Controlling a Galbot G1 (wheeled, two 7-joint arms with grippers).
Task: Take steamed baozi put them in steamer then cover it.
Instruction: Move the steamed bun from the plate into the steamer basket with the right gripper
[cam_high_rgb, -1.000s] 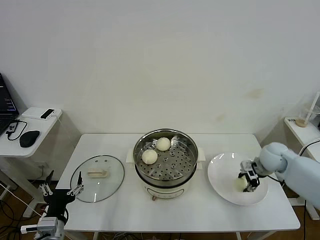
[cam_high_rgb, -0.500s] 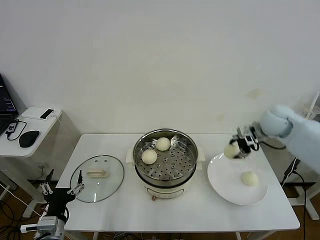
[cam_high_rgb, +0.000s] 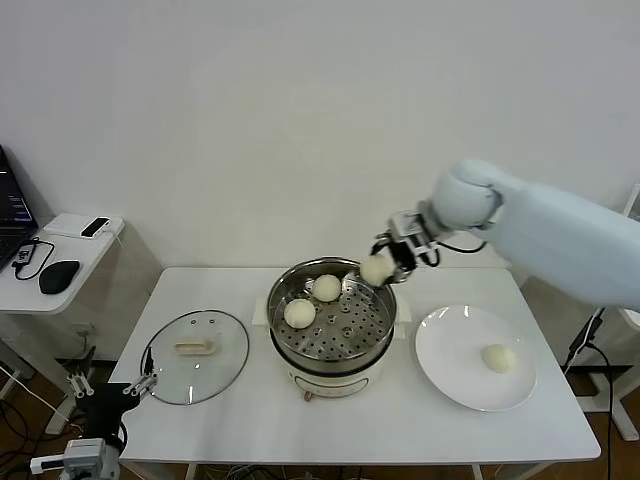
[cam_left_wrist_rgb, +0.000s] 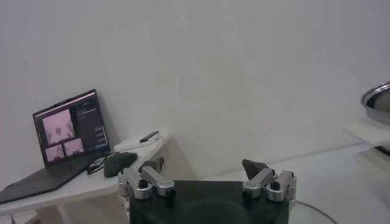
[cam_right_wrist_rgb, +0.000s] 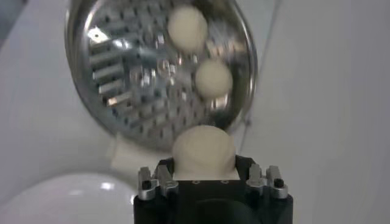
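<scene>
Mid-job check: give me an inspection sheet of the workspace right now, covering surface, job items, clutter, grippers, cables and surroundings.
Surface: white rectangular table, bare around the items.
Job's things: round shiny steel steamer on a cream base, two cream-white round baozi on its perforated tray; third baozi held above the steamer's far right rim; fourth baozi on the flat white round plate; round clear glass cover lying flat left of the steamer.
Clutter: nothing seen on the table.
Grippers: right gripper shut on the third baozi; left gripper open, parked just off the table's front-left corner.
Cables: black cable beside the table's right end.
Surroundings: white side desk with laptop, black mouse; plain white wall.
</scene>
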